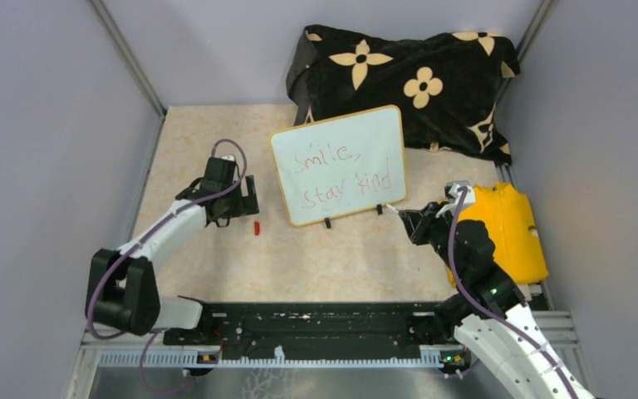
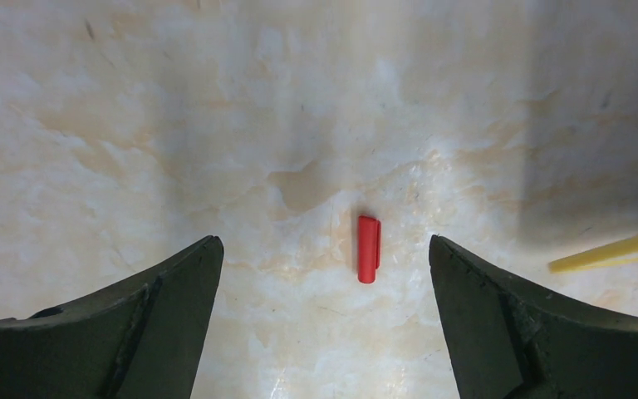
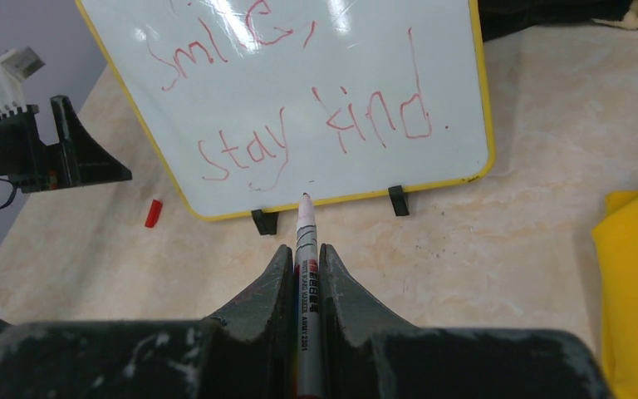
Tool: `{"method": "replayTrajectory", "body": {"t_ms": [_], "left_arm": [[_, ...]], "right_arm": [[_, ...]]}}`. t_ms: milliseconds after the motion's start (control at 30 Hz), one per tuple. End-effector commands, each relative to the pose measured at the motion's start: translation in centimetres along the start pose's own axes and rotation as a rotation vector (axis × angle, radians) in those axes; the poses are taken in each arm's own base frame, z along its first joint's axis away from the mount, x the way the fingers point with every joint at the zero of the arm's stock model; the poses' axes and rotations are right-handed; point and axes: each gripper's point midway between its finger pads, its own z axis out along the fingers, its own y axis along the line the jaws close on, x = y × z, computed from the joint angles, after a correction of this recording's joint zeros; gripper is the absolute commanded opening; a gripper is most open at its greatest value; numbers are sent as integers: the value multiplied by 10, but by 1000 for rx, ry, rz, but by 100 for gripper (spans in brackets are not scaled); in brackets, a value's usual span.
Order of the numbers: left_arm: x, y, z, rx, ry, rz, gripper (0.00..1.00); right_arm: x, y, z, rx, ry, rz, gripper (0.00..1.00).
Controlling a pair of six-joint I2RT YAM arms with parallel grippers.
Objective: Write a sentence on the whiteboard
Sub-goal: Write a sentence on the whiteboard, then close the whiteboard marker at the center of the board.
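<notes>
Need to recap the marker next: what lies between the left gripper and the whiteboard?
A small red cap lies on the table between the open left gripper and the whiteboard; the top view shows it best.

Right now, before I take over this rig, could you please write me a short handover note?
Left end effector: open, empty, above the red cap that lies on the table.
Right end effector: shut on the marker, uncapped, tip by the lower edge of the whiteboard.
Whiteboard: stands tilted on its feet, in front of the black cloth.
Done: the sentence "Smile, stay kind." is written in red.
Left: probably only to cap the marker and put it down.
</notes>
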Motion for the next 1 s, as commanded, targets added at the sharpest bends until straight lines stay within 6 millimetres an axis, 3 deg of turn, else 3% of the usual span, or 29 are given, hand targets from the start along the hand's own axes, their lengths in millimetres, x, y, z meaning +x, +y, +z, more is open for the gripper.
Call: {"method": "replayTrajectory", "body": {"t_ms": [0,167,267,333,567,967], "left_arm": [[-33,3,-24,13,-221,-63,99],[-60,29,-53,-32,-553,-203,99],[-79,10,-72,103,-656,-112,99],[-78,2,-62,115,-582,-106,99],[-25,-9,5,65,-159,-86,99],[13,-32,38,130,128,-68,99]], "right_arm": [[-10,5,-3,-23,-56,1,0],[-14,6,-4,-29,-75,5,0],[-16,6,-6,-31,-88,9,0],[-16,5,-6,-29,-92,10,0],[-18,0,-6,1,-106,13,0],[-19,-7,-7,41,-113,14,0]]}}
